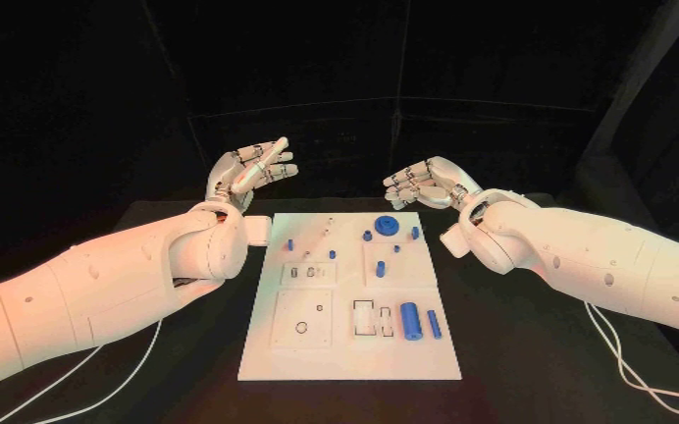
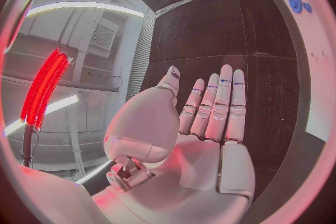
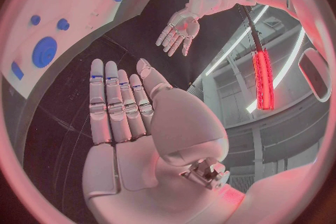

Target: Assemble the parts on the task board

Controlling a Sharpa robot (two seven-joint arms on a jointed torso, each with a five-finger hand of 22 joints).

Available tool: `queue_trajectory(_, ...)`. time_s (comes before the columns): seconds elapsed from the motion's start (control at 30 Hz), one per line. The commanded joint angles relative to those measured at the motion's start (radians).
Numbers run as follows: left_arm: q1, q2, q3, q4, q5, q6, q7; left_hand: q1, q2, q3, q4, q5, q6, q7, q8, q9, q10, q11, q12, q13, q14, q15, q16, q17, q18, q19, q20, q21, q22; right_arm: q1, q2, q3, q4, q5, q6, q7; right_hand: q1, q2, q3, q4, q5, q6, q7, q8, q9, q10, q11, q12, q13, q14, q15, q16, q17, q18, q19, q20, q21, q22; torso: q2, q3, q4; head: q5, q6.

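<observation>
left robot hand (image 1: 252, 174): raised off the table beyond the board's far left corner, palm facing inward, fingers straight and apart, nothing in it; wrist view backs that up, flat bare palm (image 2: 210, 140)
right robot hand (image 1: 428, 185): hovering past the board's far right corner, fingers loosely bent in head view, straight and side by side in its own wrist view (image 3: 119, 117), nothing held either
task board (image 1: 269, 350): white plate lying flat mid-table between the two arms, long side running away from the robot, well within reach of both
blue disc (image 1: 385, 224): round piece near the far edge of the board, closest to the right robot hand
small blue pegs (image 1: 368, 236): scattered around the disc and over toward the board's left half, some upright by the look of it, hard to tell which are seated
blue cylinders (image 1: 410, 320): thick one and a thinner rod just beside it, lying along the near right part, next to a pair of rectangular slots
table (image 1: 538, 365): black, bare around the board
why like this: looks like a ready pose, both hands parked clear of the board so nothing gets bumped and the head camera sees every part
progress guess: basically at the start, no part picked up yet
</observation>
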Motion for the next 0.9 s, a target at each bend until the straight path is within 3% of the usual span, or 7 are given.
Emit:
queue_trajectory(0.03, 0.001, -0.005, 0.0, 0.021, -0.017, 0.062, -0.006, 0.014, 0.002, 0.002, -0.01, 0.002, 0.038, 0.009, 0.011, -0.002, 0.038, -0.013, 0.008, -0.001, 0.029, -0.011, 0.0, 0.007, 0.008, 0.028, -0.011, 0.003, -0.003, 0.013, 0.005, 0.001, -0.005, -0.238, -0.011, -0.078, 0.02, -0.032, 0.024, -0.003, 0.038, 0.091, -0.031, 0.001, 0.004, 0.155, -0.046, 0.012, 0.01, 0.188, -0.061, 0.051, 0.035, 0.011, 0.112, -0.061, 0.128, 0.064, 0.028, 0.0001, 0.0068, -0.005, 0.009)
queue_trajectory(0.13, 0.001, -0.014, -0.002, 0.046, -0.022, 0.064, -0.011, 0.021, 0.0, 0.004, -0.017, 0.002, 0.056, 0.003, 0.013, -0.007, 0.063, -0.02, 0.006, -0.003, 0.05, -0.018, -0.005, 0.013, 0.008, 0.048, -0.018, 0.0, -0.009, 0.029, 0.012, 0.001, -0.009, -0.323, -0.006, -0.109, 0.015, -0.043, 0.029, -0.002, 0.048, 0.116, -0.05, 0.001, 0.003, 0.206, -0.067, 0.015, 0.013, 0.27, -0.088, 0.093, 0.07, 0.01, 0.157, -0.087, 0.203, 0.106, 0.045, -0.0019, 0.0118, -0.007, 0.018)
queue_trajectory(0.2, 0.0, -0.022, -0.002, 0.068, -0.023, 0.064, -0.014, 0.023, -0.001, 0.005, -0.021, 0.003, 0.064, 0.0, 0.012, -0.009, 0.076, -0.024, 0.004, -0.004, 0.062, -0.022, -0.007, 0.018, 0.008, 0.059, -0.021, -0.001, -0.012, 0.039, 0.018, 0.002, -0.012, -0.376, 0.004, -0.131, 0.004, -0.049, 0.029, 0.0, 0.044, 0.12, -0.053, -0.004, 0.002, 0.215, -0.075, 0.009, 0.012, 0.312, -0.096, 0.121, 0.092, 0.011, 0.175, -0.096, 0.236, 0.125, 0.053, -0.0032, 0.0137, -0.008, 0.018)
queue_trajectory(0.27, -0.003, -0.036, -0.002, 0.102, -0.024, 0.066, -0.016, 0.026, -0.002, 0.005, -0.024, 0.002, 0.07, -0.002, 0.01, -0.01, 0.086, -0.027, 0.003, -0.004, 0.071, -0.025, -0.009, 0.022, 0.008, 0.067, -0.024, -0.003, -0.014, 0.05, 0.024, 0.002, -0.014, -0.451, 0.022, -0.163, -0.016, -0.06, 0.028, -0.002, 0.037, 0.122, -0.058, -0.014, 0.001, 0.221, -0.081, -0.008, 0.01, 0.332, -0.107, 0.191, 0.143, 0.009, 0.203, -0.107, 0.291, 0.157, 0.067, -0.0072, 0.0173, -0.013, 0.02)
queue_trajectory(0.37, -0.005, -0.052, -0.003, 0.14, -0.025, 0.067, -0.019, 0.028, -0.002, 0.006, -0.026, 0.002, 0.07, -0.003, 0.009, -0.01, 0.088, -0.027, 0.002, -0.004, 0.073, -0.025, -0.01, 0.023, 0.008, 0.069, -0.024, -0.004, -0.015, 0.062, 0.033, 0.002, -0.017, -0.551, 0.05, -0.205, -0.026, -0.07, 0.033, -0.002, 0.035, 0.123, -0.056, -0.022, 0.001, 0.215, -0.082, -0.026, 0.008, 0.328, -0.108, 0.272, 0.203, 0.008, 0.206, -0.111, 0.34, 0.187, 0.079, -0.0114, 0.0228, -0.017, 0.02)
queue_trajectory(0.63, -0.01, -0.078, -0.003, 0.192, -0.025, 0.072, -0.028, 0.029, -0.005, 0.006, -0.031, 0.002, 0.065, 0.002, 0.001, -0.012, 0.084, -0.023, -0.009, -0.007, 0.068, -0.022, -0.021, 0.026, 0.006, 0.069, -0.023, -0.012, -0.021, 0.074, 0.06, 0.002, -0.025, -0.739, 0.109, -0.304, -0.044, -0.101, 0.034, 0.0, 0.022, 0.104, -0.058, -0.025, 0.0, 0.073, -0.065, -0.029, 0.004, 0.329, -0.098, 0.394, 0.291, 0.009, 0.202, -0.107, 0.425, 0.241, 0.103, -0.0132, 0.0347, -0.026, 0.018)
queue_trajectory(0.9, -0.014, -0.084, -0.003, 0.209, -0.026, 0.079, -0.031, 0.029, -0.005, 0.006, -0.031, 0.002, 0.065, 0.002, 0.0, -0.012, 0.083, -0.023, -0.01, -0.007, 0.067, -0.022, -0.022, 0.026, 0.006, 0.069, -0.023, -0.013, -0.022, 0.077, 0.087, 0.003, -0.041, -0.836, 0.156, -0.352, -0.048, -0.102, 0.033, 0.001, 0.017, 0.08, -0.063, -0.024, 0.001, 0.037, -0.064, 0.003, 0.005, 0.309, -0.1, 0.514, 0.376, 0.01, 0.175, -0.101, 0.519, 0.303, 0.118, -0.0159, 0.0383, -0.03, 0.033)
